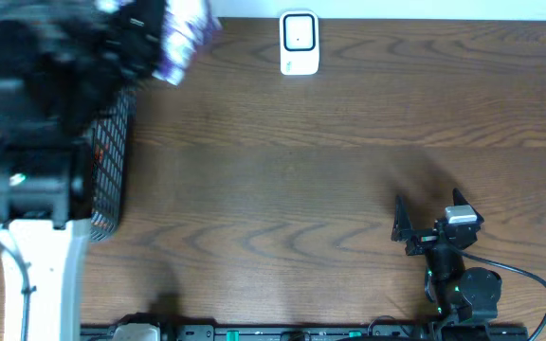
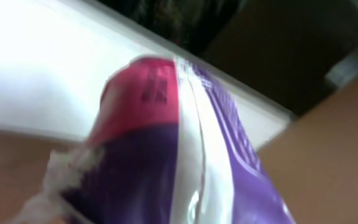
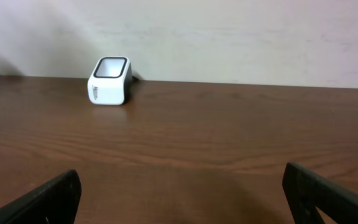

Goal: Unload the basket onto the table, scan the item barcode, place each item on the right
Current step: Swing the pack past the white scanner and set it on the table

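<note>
Seemingly mid-carry, the left gripper (image 1: 157, 45) pinched the purple packet (image 1: 186, 38) above the worktop's (image 1: 349, 142) far-left corner, which next needed facing toward the scanner (image 1: 299, 43) (far edge, middle), while the right gripper (image 1: 427, 213) gaped empty.

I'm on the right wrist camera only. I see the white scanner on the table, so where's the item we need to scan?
Observer: The left pincer is shut on a purple and pink packet at the far left, beside a grey plastic basket.
Operator: Is it at the scanner yet?
Observer: No. From overhead, the packet is well to the left of the scanner, with bare table between them.
Operator: Is a barcode showing?
Observer: The left wrist view is blurred. There is dark print on the packet's pink end, but I can't tell whether it's a barcode.
</note>
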Robot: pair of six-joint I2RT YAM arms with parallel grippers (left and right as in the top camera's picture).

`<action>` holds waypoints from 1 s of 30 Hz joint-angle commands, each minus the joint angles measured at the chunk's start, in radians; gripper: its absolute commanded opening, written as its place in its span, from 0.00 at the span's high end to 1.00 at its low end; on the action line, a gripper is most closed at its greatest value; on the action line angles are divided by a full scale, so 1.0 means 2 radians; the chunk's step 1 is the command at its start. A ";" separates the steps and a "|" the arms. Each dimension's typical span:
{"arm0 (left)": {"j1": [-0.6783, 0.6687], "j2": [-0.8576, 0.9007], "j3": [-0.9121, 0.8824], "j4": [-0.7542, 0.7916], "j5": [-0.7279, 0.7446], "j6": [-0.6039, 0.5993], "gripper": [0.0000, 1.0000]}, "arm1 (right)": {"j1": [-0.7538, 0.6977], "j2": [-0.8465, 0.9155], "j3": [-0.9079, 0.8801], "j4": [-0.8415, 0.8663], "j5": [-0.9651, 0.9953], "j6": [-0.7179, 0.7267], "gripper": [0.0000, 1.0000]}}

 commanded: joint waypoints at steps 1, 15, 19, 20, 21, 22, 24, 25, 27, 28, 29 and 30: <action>-0.058 0.035 0.001 -0.037 -0.092 0.138 0.93 | 0.004 -0.003 -0.002 -0.002 0.002 -0.006 0.01; -0.260 0.251 0.001 -0.085 -0.524 0.224 0.93 | 0.004 -0.003 -0.002 -0.002 0.002 -0.006 0.01; -0.297 0.315 0.001 -0.080 -0.525 0.166 0.93 | 0.004 -0.003 -0.002 -0.002 0.002 -0.006 0.01; -0.305 0.328 0.001 -0.077 -0.524 0.152 0.92 | 0.004 -0.003 -0.002 -0.002 0.002 -0.006 0.01; -0.312 0.339 0.001 -0.074 -0.524 0.141 0.92 | 0.004 -0.003 -0.002 -0.002 0.002 -0.006 0.01; -0.320 0.349 0.001 -0.069 -0.524 0.130 0.92 | 0.004 -0.003 -0.002 -0.002 0.002 -0.006 0.01; -0.335 0.364 0.001 -0.059 -0.519 0.121 0.68 | 0.004 -0.003 -0.002 -0.002 0.002 -0.006 0.01; -0.342 0.367 0.001 -0.054 -0.514 0.122 0.48 | 0.004 -0.003 -0.002 -0.002 0.002 -0.006 0.01; -0.355 0.368 0.001 -0.041 -0.515 0.131 0.38 | 0.004 -0.003 -0.002 -0.002 0.002 -0.006 0.01; -0.360 0.365 0.001 -0.033 -0.515 0.147 0.38 | 0.004 -0.003 -0.002 -0.002 0.002 -0.006 0.01; -0.363 0.361 0.002 -0.027 -0.515 0.160 0.36 | 0.004 -0.003 -0.002 -0.002 0.002 -0.006 0.01; -0.364 0.355 0.003 -0.023 -0.515 0.169 0.28 | 0.004 -0.003 -0.002 -0.002 0.002 -0.006 0.01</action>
